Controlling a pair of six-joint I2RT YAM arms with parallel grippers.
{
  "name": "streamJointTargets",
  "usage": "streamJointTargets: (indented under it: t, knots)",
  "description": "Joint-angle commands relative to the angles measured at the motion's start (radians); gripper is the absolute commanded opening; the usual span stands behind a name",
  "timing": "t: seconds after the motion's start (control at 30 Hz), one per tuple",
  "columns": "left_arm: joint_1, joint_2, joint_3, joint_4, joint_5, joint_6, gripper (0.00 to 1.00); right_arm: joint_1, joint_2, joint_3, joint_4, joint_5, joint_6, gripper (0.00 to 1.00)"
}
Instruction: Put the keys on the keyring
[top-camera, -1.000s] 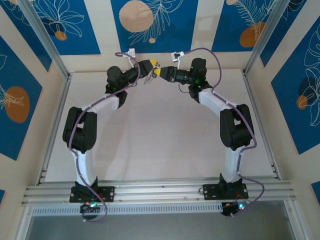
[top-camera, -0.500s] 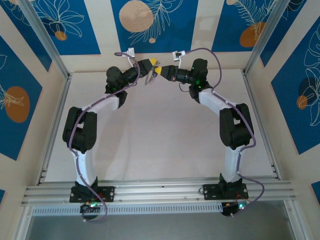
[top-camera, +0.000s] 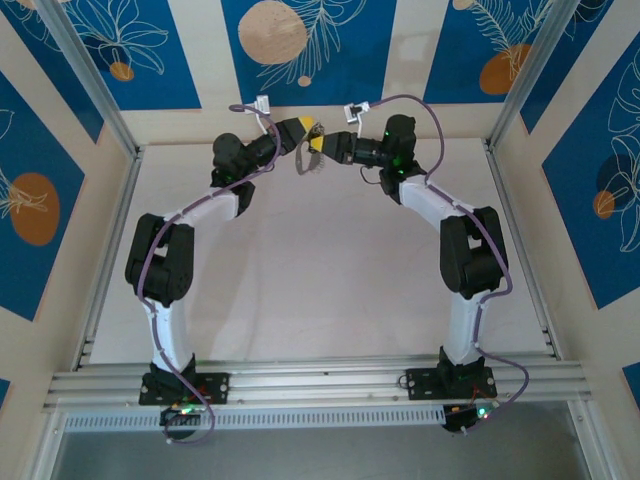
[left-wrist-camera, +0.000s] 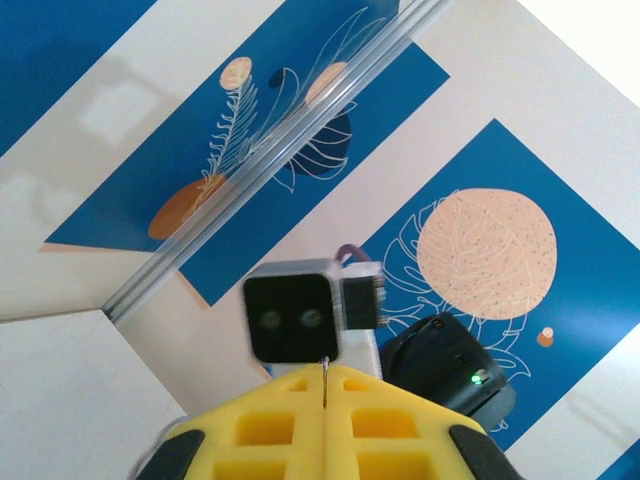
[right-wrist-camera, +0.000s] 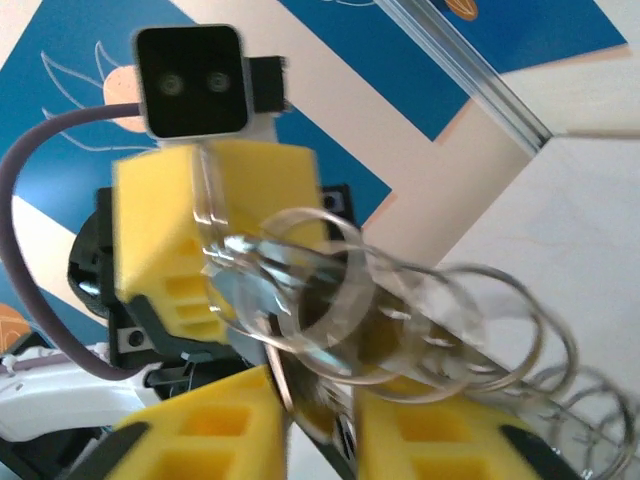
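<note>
At the back middle of the table my two grippers meet tip to tip. My left gripper is shut on the keyring's thin wire, which sticks up from the seam between its yellow fingers. From the right wrist, the left gripper faces me, with the keyring a blurred silvery loop hanging from it. Several smaller rings trail off to its right. My right gripper has its yellow fingers parted, and the keys, a dark blurred piece, sit in the gap. The keyring dangles below both tips.
Both wrists are raised above the pale tabletop. An aluminium frame post and blue patterned wall panels stand close behind the grippers. The right arm's wrist camera block sits directly ahead of the left fingers.
My right gripper's fingers have parted from shut. The ring bunch now swings, blurred, and hangs a little lower between the tips. The arms have barely shifted.
</note>
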Motion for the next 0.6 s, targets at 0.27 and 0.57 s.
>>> streamJointTargets:
  t: [0.27,0.57]
  knots:
    - [-0.015,0.006,0.086,0.089,0.056,-0.011,0.0,-0.139,-0.198,-0.281,0.021,-0.03,-0.034,0.46]
    - [-0.032,0.022,0.106,0.12,0.076,-0.045,0.0,-0.144,-0.281,-0.175,-0.085,0.092,-0.036,0.47]
